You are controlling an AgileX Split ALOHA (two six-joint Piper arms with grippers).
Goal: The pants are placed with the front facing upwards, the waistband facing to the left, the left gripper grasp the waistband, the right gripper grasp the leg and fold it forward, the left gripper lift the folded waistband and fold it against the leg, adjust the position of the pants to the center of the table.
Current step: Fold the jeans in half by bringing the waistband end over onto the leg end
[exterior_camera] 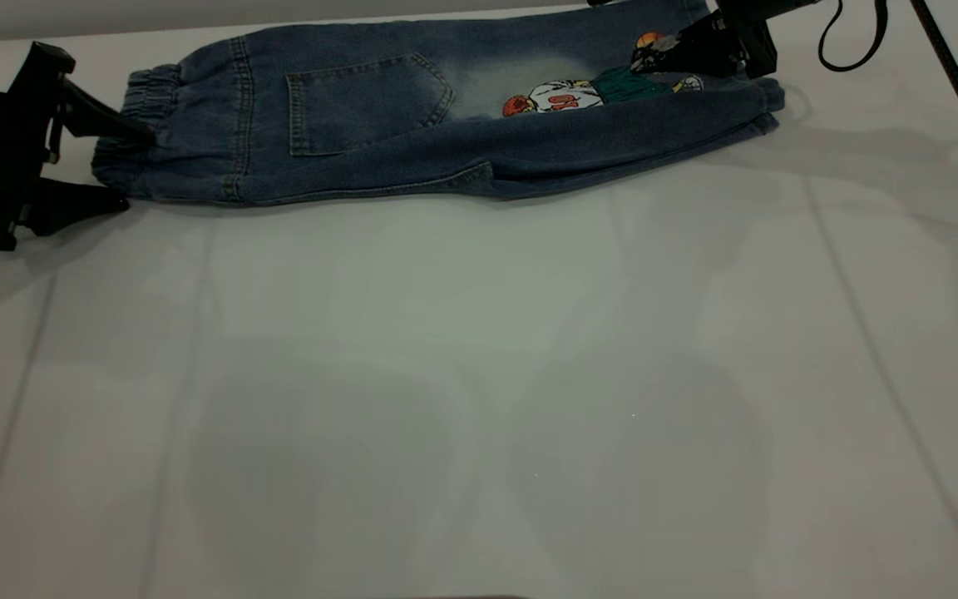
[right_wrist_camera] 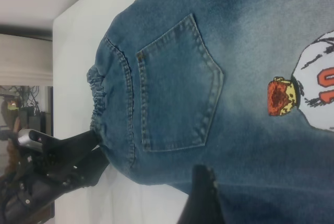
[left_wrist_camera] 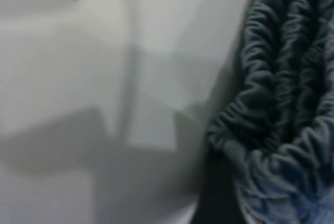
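Note:
The blue denim pants point(exterior_camera: 412, 141) lie folded lengthwise along the far edge of the white table point(exterior_camera: 479, 374), with a back pocket point(exterior_camera: 362, 100) and a cartoon print point(exterior_camera: 566, 96) facing up. The ruched waistband point(exterior_camera: 142, 91) points left. My left gripper point(exterior_camera: 138, 166) is open at that end, one finger resting on the waistband's middle and the other on the table by its near corner. In the left wrist view the gathered waistband point(left_wrist_camera: 282, 78) fills one side. My right gripper point(exterior_camera: 654, 58) sits low over the leg near the cuff, by the print. The right wrist view shows the pocket point(right_wrist_camera: 175, 85) and the left gripper point(right_wrist_camera: 68, 156).
A black cable point(exterior_camera: 957, 83) runs down the far right of the table from the right arm. The table's far edge runs just behind the pants. The wide near part of the tabletop is bare white.

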